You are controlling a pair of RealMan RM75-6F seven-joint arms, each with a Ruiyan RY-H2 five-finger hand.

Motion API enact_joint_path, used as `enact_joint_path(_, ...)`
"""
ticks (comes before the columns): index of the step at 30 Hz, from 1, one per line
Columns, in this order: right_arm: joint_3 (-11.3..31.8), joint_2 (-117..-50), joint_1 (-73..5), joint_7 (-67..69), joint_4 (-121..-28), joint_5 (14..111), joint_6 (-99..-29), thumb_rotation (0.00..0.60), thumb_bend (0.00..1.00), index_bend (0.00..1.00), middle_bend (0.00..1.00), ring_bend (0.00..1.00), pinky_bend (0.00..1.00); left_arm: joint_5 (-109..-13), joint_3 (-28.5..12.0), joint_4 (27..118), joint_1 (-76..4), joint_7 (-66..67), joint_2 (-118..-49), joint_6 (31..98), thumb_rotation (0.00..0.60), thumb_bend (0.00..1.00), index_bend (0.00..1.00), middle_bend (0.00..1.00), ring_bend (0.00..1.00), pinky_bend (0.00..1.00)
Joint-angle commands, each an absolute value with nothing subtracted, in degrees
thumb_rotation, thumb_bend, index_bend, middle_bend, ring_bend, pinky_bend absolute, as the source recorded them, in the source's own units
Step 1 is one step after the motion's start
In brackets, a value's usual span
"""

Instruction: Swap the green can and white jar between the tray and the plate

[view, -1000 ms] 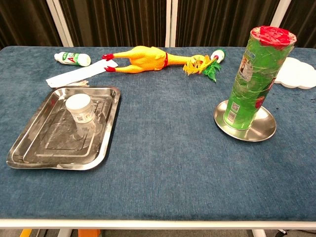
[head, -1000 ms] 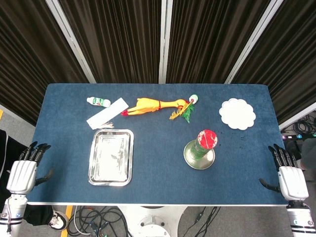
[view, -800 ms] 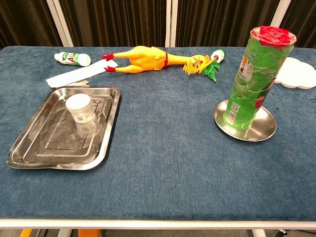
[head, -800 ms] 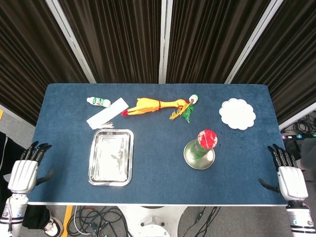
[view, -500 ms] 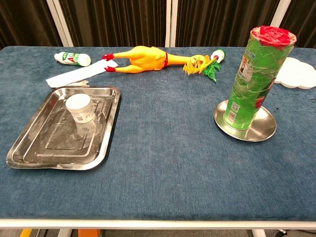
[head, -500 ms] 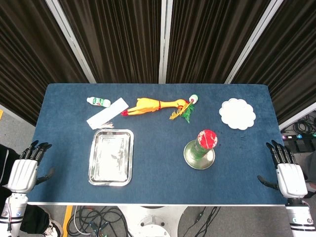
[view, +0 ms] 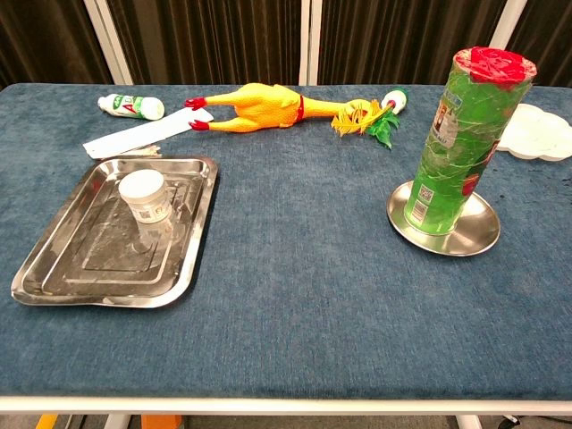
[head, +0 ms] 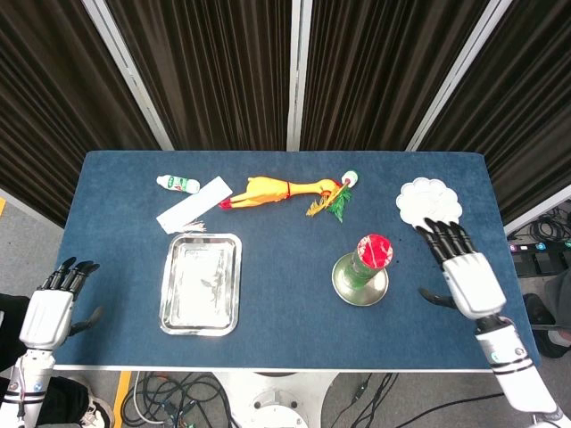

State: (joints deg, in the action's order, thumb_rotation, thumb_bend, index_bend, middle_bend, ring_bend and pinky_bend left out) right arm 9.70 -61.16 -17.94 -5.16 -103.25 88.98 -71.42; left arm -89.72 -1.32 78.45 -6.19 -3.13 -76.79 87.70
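Desk (head: 285, 267): we see its blue top carrying everything as it did a second ago; none of the objects has shifted.
Right hand (head: 464, 267): we note it has come in from the desk's right edge and now hovers over the blue surface to the right of the can, fingers (head: 442, 236) spread, holding nothing.
Left hand (head: 49, 312): we find it still over the left edge, fingers apart, empty.
Tray (view: 54, 268): we see it on the left, the white jar (view: 146, 197) standing upright inside, toward the far end.
Green can (view: 460, 134): we see it upright on the plate (view: 483, 234), untouched.
Meaning: we judge the swap has only just begun, the right hand heading for the can first.
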Motion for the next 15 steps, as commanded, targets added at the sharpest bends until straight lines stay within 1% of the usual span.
enact_joint_path(1, 12.02, -61.35, -23.65, -7.74, -105.42, 85.31, -64.3, 0.6, 0.07, 0.0, 0.0, 0.0, 0.07, -89.4, -1.37, 78.29, -6.01, -3.24, -76.67, 87.77, 0.6, 0.21, 0.18, 0.16, 0.09, 0.22)
enact_joint_path(4, 12.69, -62.33, -26.44, -9.2, -106.12, 82.91, -60.92, 0.6, 0.07, 0.0, 0.0, 0.0, 0.14, -89.03, -1.38, 77.98, -5.82, -3.66, -76.64, 87.7, 0.6, 0.21, 0.18, 0.16, 0.09, 0.22)
enact_joint_path(11, 13.3, -64.43, -30.36, -13.2, -106.46, 78.17, -57.14, 0.6, 0.1, 0.0, 0.0, 0.0, 0.2, -88.97, -1.31, 77.29, -5.73, -4.63, -76.74, 87.62, 0.6, 0.2, 0.18, 0.16, 0.09, 0.22)
enact_joint_path(15, 12.97, -64.84, -31.65, -15.25, -106.97, 75.16, -55.67, 0.6, 0.13, 0.0, 0.04, 0.02, 0.3, -89.22, -1.31, 77.32, -5.69, -5.93, -76.65, 87.91, 0.6, 0.21, 0.18, 0.16, 0.09, 0.22)
